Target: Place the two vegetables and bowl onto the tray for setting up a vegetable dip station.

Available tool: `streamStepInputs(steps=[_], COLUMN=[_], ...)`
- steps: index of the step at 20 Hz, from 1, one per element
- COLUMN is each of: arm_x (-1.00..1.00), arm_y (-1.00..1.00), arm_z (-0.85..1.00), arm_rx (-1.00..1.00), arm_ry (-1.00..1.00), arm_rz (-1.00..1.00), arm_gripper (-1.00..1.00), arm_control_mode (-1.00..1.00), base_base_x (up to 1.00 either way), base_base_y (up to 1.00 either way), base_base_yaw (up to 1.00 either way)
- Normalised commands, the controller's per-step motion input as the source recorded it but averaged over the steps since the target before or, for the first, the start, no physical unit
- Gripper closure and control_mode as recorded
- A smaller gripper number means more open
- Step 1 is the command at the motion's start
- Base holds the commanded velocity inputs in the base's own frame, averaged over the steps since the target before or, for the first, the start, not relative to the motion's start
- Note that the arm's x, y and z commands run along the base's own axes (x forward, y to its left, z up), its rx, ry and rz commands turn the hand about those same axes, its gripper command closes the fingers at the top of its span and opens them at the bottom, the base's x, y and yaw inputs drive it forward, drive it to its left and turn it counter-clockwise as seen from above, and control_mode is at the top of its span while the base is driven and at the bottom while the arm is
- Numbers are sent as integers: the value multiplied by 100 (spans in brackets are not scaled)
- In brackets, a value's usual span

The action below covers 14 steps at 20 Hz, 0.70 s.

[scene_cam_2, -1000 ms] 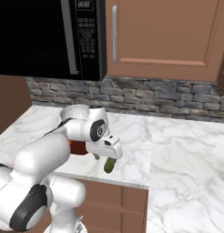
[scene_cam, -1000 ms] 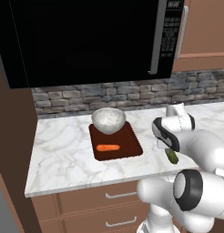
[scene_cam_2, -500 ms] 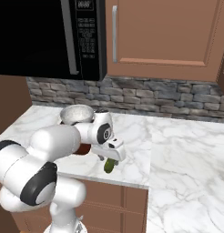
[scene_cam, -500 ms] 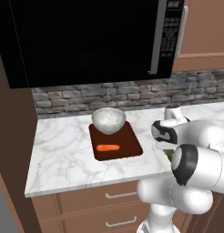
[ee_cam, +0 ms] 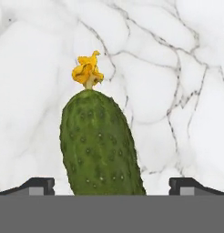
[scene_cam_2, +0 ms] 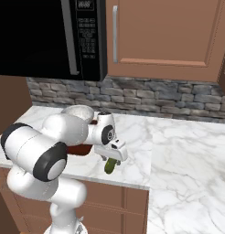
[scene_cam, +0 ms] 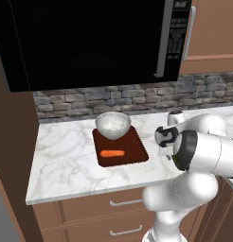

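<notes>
A stubby dark green cucumber [ee_cam: 98, 145] with a yellow flower end lies on the marble counter, and it also shows near the counter's front edge [scene_cam_2: 111, 166]. My gripper [ee_cam: 112, 185] hangs open just above it, one fingertip [ee_cam: 38, 184] on each side and neither touching it. The hand [scene_cam_2: 112, 156] points down at the cucumber. Left of it lies the dark reddish-brown tray [scene_cam: 136, 146]. An orange carrot [scene_cam: 112, 153] rests on the tray's near half. The speckled white bowl [scene_cam: 112, 125] stands on the tray's far end. My arm hides much of the tray [scene_cam_2: 77, 150] in the right base view.
The marble counter [scene_cam: 61, 156] ends in a front edge close to the cucumber, with drawers below. A black microwave [scene_cam: 90, 42] hangs over the tray, and a stone backsplash [scene_cam_2: 178, 98] runs behind. More counter stretches off to the right [scene_cam_2: 192, 151].
The arm has folded in closer to the base and the hand has sunk lower over the cucumber. The jaws have stayed open. Carrot, bowl and tray have not moved.
</notes>
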Motion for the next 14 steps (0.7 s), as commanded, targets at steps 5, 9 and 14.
streamStepInputs(steps=[5, 9, 14], arm_x=[7, 0, 0], arm_y=[-6, -9, -5], arm_z=[-25, -19, -2], arm_rx=[0, 0, 0], arm_ry=[0, 0, 0], arm_rz=[0, 0, 0], arm_gripper=[-100, 100, 100], arm_control_mode=[-100, -100, -100], base_base_x=[0, 0, 0], base_base_y=[0, 0, 0], base_base_yaw=[0, 0, 0])
